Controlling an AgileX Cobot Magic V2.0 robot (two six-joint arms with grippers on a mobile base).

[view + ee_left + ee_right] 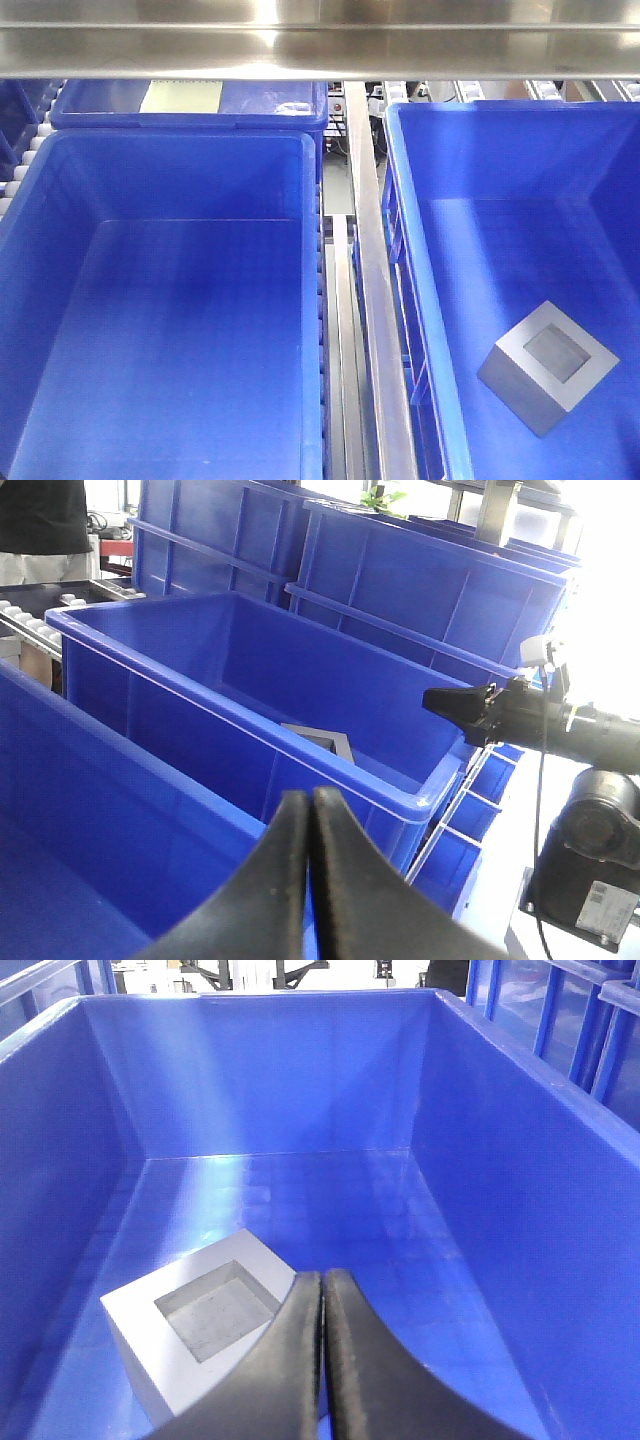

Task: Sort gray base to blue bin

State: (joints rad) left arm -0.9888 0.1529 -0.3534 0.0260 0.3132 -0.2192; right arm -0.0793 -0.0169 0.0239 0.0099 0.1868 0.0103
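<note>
The gray base [547, 367] lies on the floor of the blue bin [420, 250] on the right, recess facing up. The right wrist view shows it [200, 1330] at lower left on the grid-patterned floor of the blue bin [480, 1160]. My right gripper [322, 1280] is shut and empty, just right of the block's near corner and above it. My left gripper [312, 800] is shut and empty over the neighbouring crate's wall. From there the gray base [322, 742] peeks above the blue bin's rim [200, 702]. Neither gripper shows in the front view.
A second blue crate [160, 330] with a smooth floor stands on the left, with nothing in it. A metal rail [375, 300] runs between the two crates. More blue crates [420, 590] stand behind. The right arm [520, 715] reaches over the bin's near end.
</note>
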